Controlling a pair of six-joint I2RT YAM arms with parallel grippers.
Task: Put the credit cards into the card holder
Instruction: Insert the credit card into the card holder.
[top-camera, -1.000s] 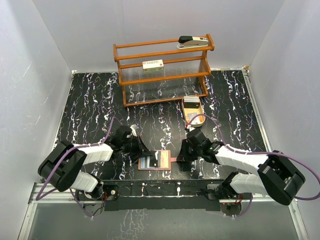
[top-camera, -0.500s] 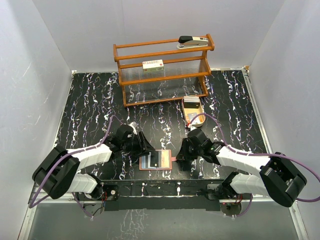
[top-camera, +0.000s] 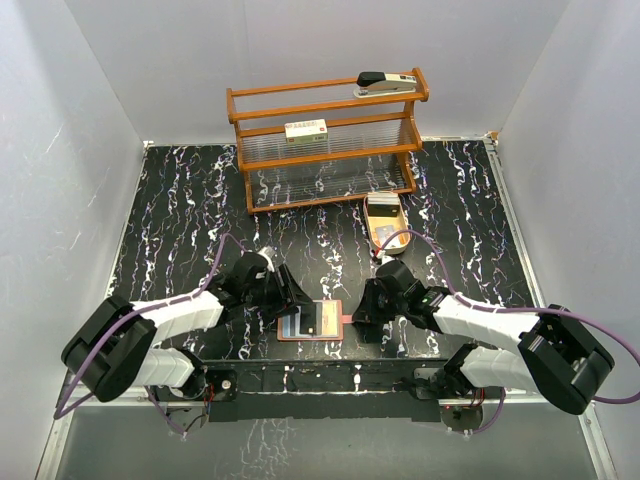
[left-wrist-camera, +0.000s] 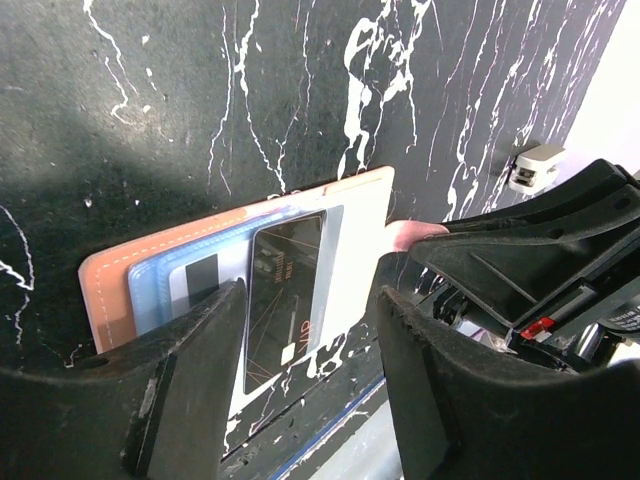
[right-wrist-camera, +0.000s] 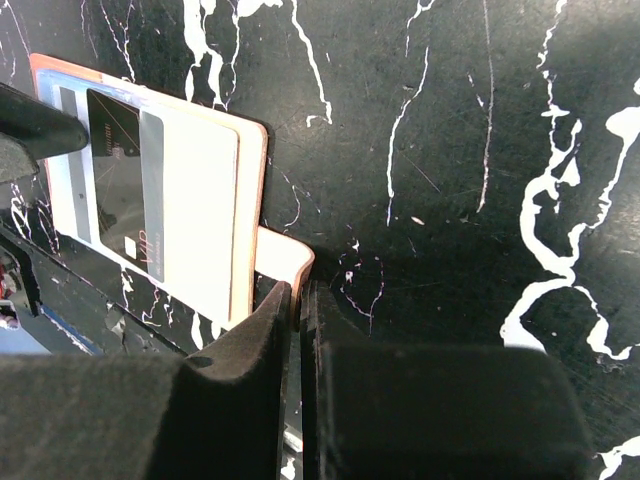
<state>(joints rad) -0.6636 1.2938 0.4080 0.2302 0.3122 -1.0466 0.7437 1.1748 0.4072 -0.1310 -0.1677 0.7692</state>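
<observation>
Left gripper (left-wrist-camera: 310, 315) has opened since the earlier frame; its jaws stand apart, holding nothing, astride the cards (left-wrist-camera: 288, 285). Right gripper (right-wrist-camera: 297, 300) is pinched shut on the tab (right-wrist-camera: 280, 255) of the holder (left-wrist-camera: 100, 288), which lies open on the table (top-camera: 180, 200), cards on top.

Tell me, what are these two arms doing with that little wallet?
They are putting credit cards into the card holder, which lies open on the table. The right gripper is shut on the holder's small tab. The left gripper hangs open over the cards, a dark one overlapping a light blue and a white one on the holder.
</observation>
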